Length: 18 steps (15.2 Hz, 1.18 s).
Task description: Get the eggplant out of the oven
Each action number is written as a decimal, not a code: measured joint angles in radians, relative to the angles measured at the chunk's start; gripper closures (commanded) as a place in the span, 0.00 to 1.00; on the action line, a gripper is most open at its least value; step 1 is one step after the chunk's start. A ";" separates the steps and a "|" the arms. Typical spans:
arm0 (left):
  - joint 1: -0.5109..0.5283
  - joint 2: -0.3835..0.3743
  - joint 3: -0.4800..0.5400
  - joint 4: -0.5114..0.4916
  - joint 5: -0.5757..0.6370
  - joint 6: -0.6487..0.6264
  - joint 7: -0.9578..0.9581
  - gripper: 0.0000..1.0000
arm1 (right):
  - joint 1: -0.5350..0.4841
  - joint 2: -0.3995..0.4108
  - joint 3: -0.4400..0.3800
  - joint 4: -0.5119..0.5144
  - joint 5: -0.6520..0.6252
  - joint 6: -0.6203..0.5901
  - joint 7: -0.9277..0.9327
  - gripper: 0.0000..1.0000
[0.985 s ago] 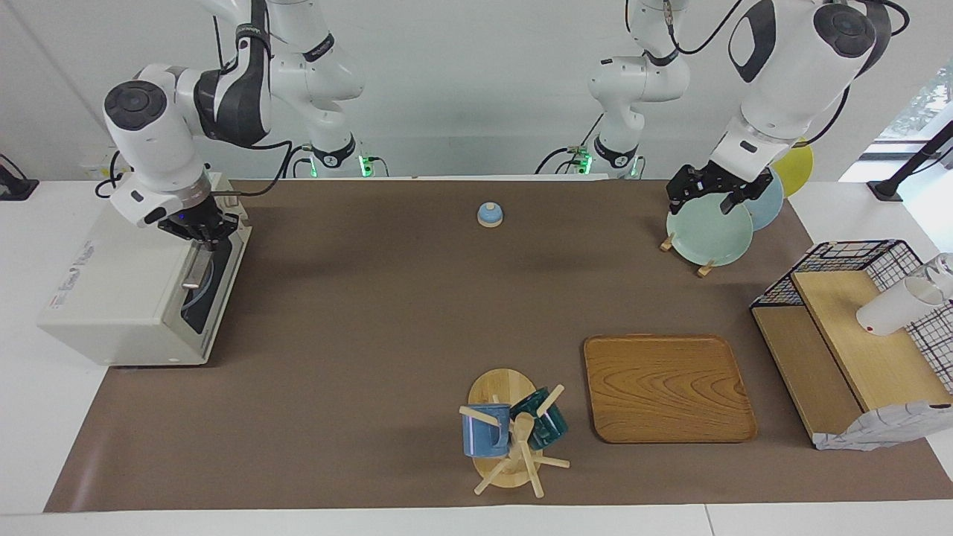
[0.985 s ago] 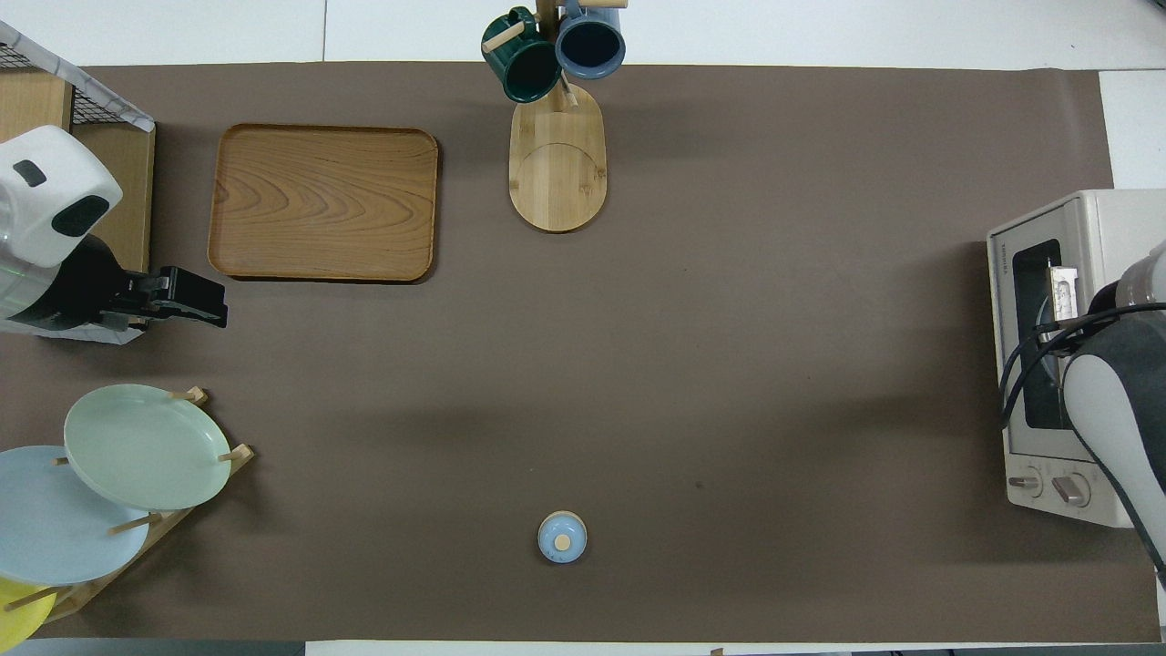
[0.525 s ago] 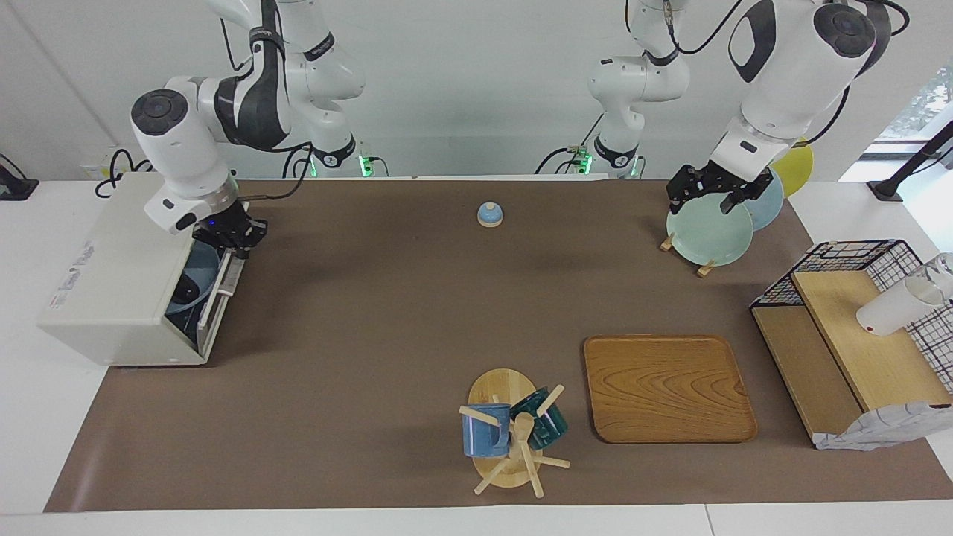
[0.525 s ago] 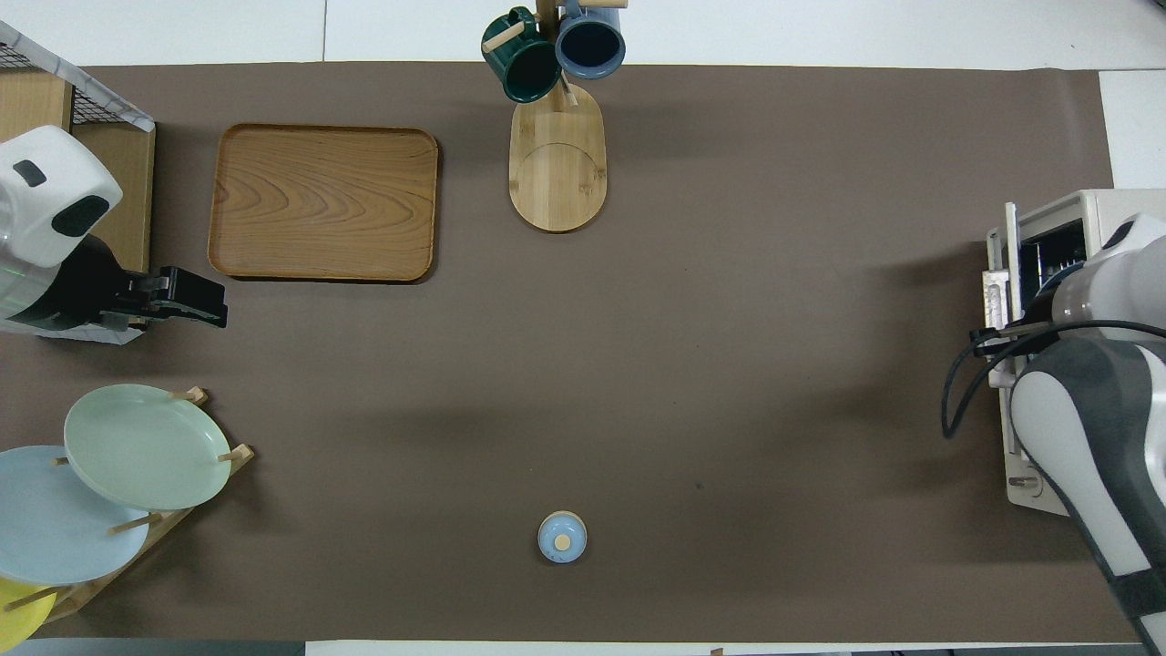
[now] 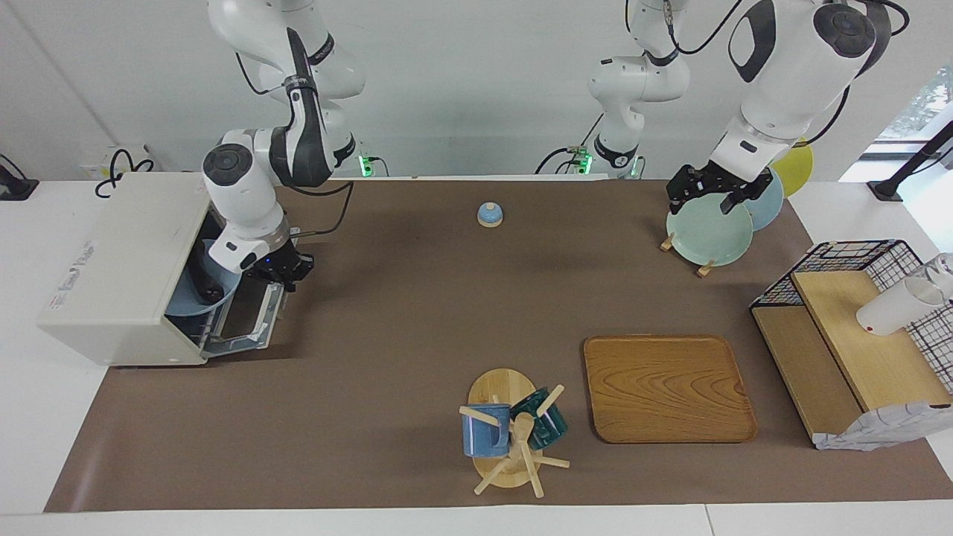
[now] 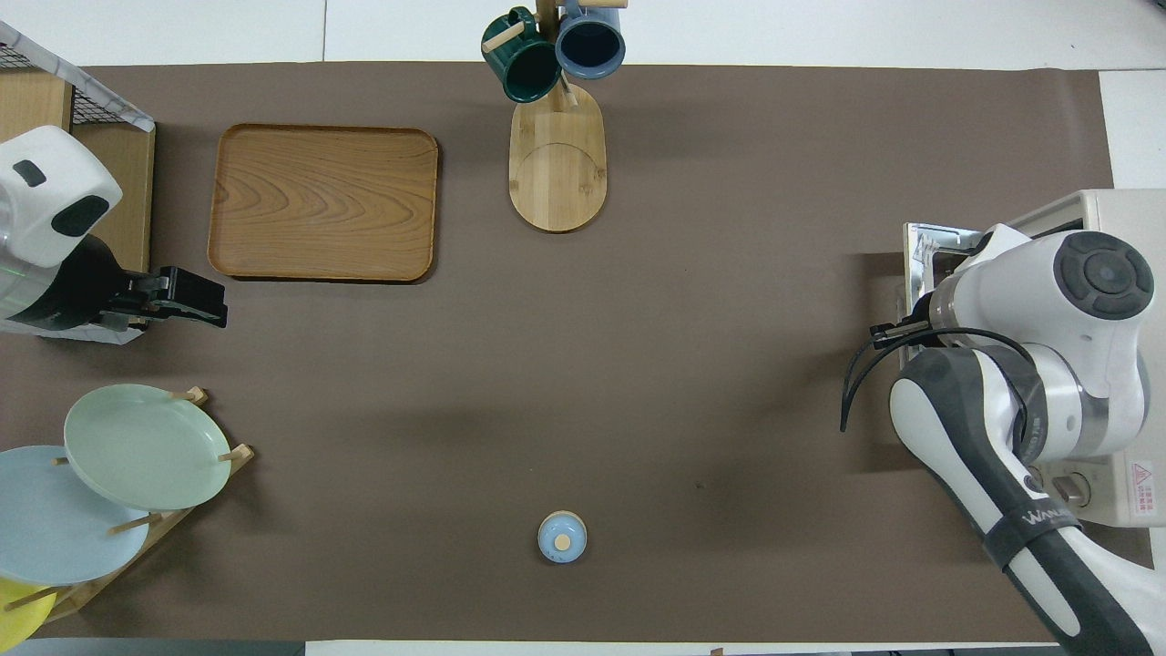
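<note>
The oven [image 5: 123,272] door has now been pulled fully down by the right gripper [image 5: 281,277], whose fingers seem closed on its handle. A blue plate [image 5: 199,299] is exposed inside; the eggplant cannot be distinguished. The left gripper [image 5: 716,195] waits open over the plate rack [image 5: 703,269].

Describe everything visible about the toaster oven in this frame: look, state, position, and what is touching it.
The boxy cream-white toaster oven sits at the right arm's end of the table, its front turned toward the table's middle. Its dark glass door hangs folded down, nearly flat. Inside, a round light blue plate shows, with something dark on it. The right tool is at the door's outer edge, where the handle is. Control knobs show from overhead.
</note>
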 measured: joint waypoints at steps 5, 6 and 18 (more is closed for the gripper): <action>0.000 0.000 0.000 0.000 0.000 0.000 0.000 0.00 | 0.002 0.041 0.003 -0.039 0.012 0.097 0.002 1.00; 0.000 0.000 0.000 0.000 0.000 0.000 0.000 0.00 | 0.002 0.055 0.004 -0.044 0.016 0.116 0.006 1.00; 0.000 0.000 0.000 0.000 0.000 0.000 0.000 0.00 | 0.035 0.000 -0.011 0.131 0.020 -0.176 0.105 0.27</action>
